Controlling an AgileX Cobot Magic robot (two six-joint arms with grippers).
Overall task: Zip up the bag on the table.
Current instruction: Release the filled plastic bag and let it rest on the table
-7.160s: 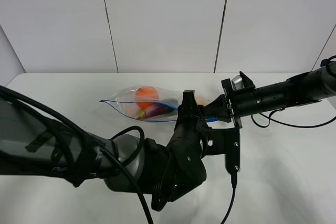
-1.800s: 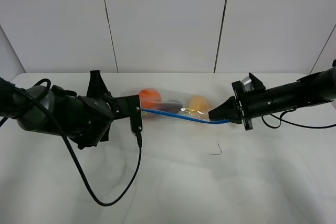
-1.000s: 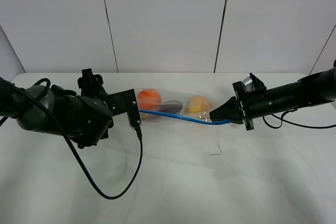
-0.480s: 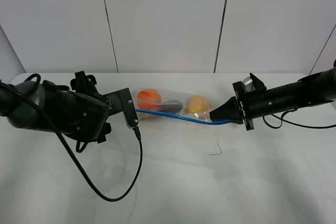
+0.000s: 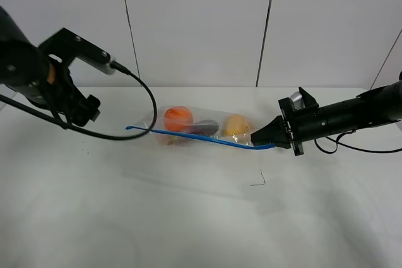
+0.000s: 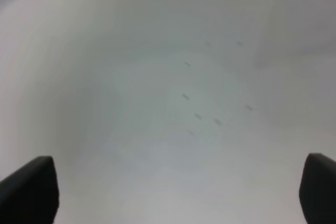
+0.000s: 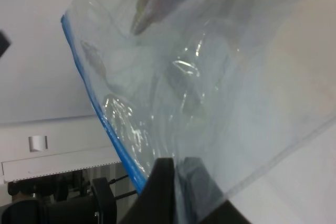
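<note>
Exterior high view: the bag (image 5: 217,131) lies on the white bench (image 5: 188,218), around the middle and nearer to the far edge, with its long side across the view. Its blue strip (image 5: 201,138) runs along the near edge, from the free left tip to the right end. Through the clear plastic one sees an orange (image 5: 178,118) at the left, an eggplant (image 5: 202,127) in the middle and a pear (image 5: 235,124) at the right. The right hand (image 5: 259,137) reaches in low from the right and is closed on the right end of the bag, at the strip. The right wrist view shows a dark finger (image 7: 161,184) pressed on the crinkly plastic just beside the strip. The left arm (image 5: 44,73) is raised above the left side of the bench, well apart from the bag. In the left wrist view the left hand (image 6: 176,190) has its two tips far from each other, so it is open and holds nothing. Under it is only blurred bench with some small specks (image 6: 199,114).
</note>
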